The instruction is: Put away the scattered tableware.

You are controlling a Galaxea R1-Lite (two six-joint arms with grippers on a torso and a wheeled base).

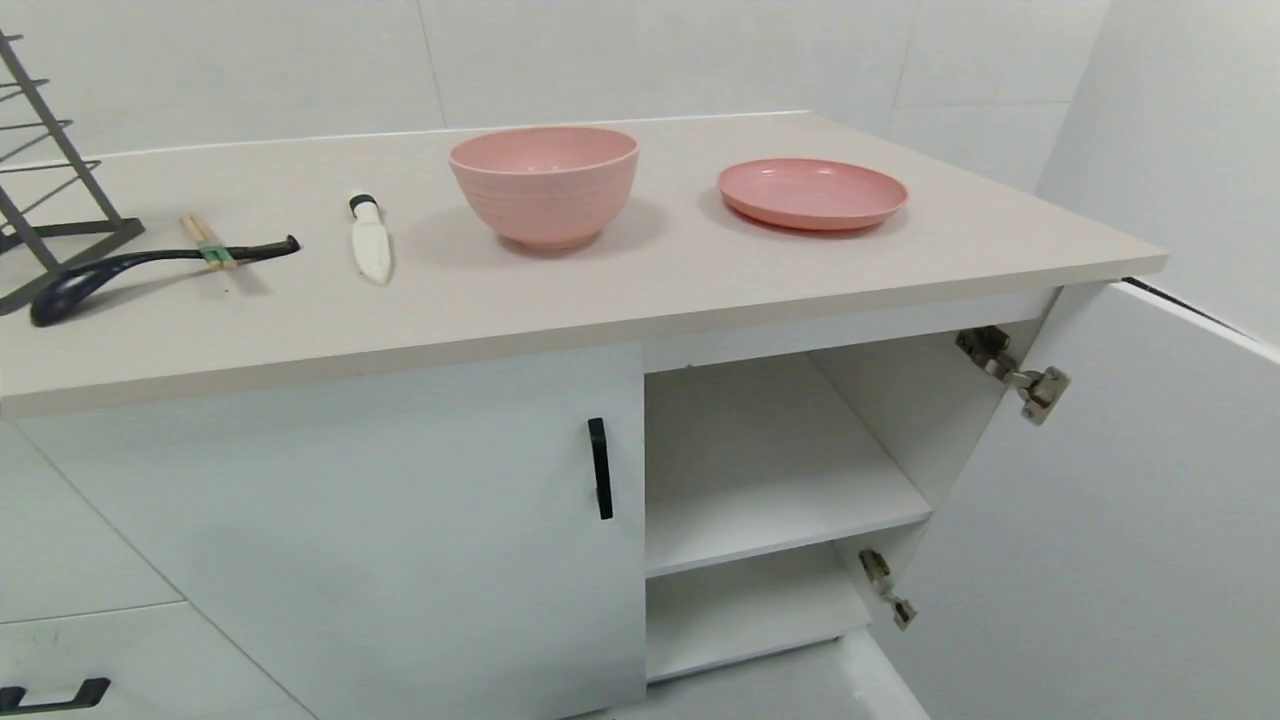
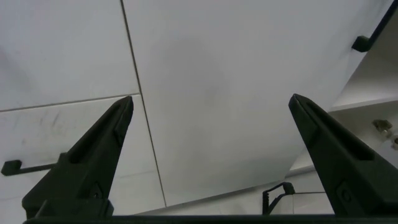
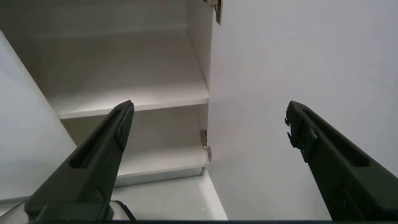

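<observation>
Bright, even light leaves soft shadows around the bowl [image 1: 544,185] and plate [image 1: 812,192]; the cupboard [image 1: 780,500] interior is dimmer.

The left gripper [image 2: 211,99] is wide open, with its two dark fingers [image 2: 106,149] far apart and nothing between them. The right gripper [image 3: 210,106] is wide open too, and its fingers [image 3: 102,149] hold nothing.

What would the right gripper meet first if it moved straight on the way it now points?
Likely the cabinet's hinge side, where the open door meets the middle shelf; nothing nearer lies before the right gripper, though depth is unclear.
</observation>
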